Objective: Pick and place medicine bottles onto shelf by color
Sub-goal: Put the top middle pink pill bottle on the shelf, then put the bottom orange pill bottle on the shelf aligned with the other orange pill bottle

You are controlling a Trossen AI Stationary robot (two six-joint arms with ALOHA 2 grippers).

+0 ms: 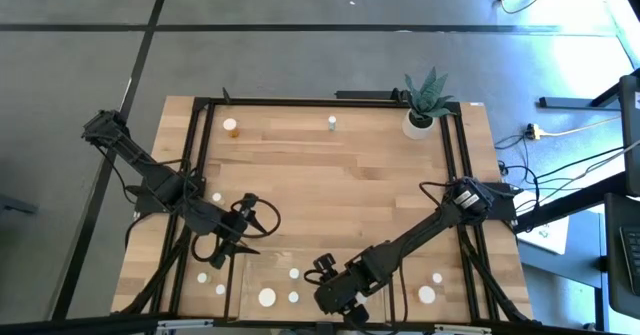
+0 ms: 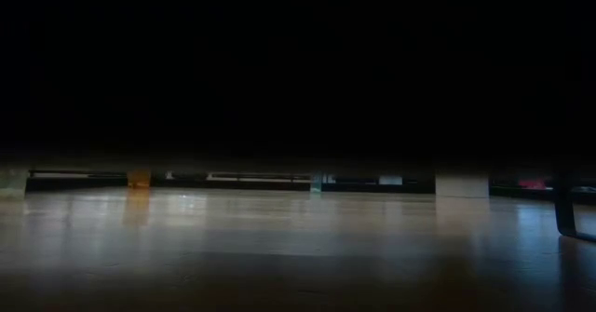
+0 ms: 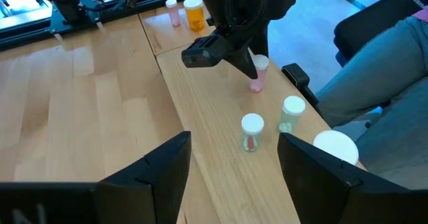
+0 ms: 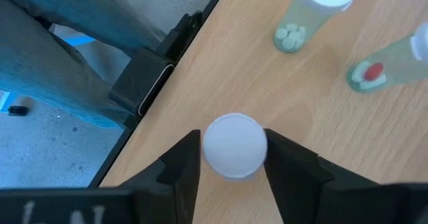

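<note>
near the table's front edge, right end effector brackets a white-capped bottle; left end effector apart.

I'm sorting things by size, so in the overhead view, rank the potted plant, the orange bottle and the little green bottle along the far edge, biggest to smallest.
1. potted plant, clearly largest.
2. orange bottle.
3. green bottle, slightly smaller.
All sit similarly far from the camera.
</note>
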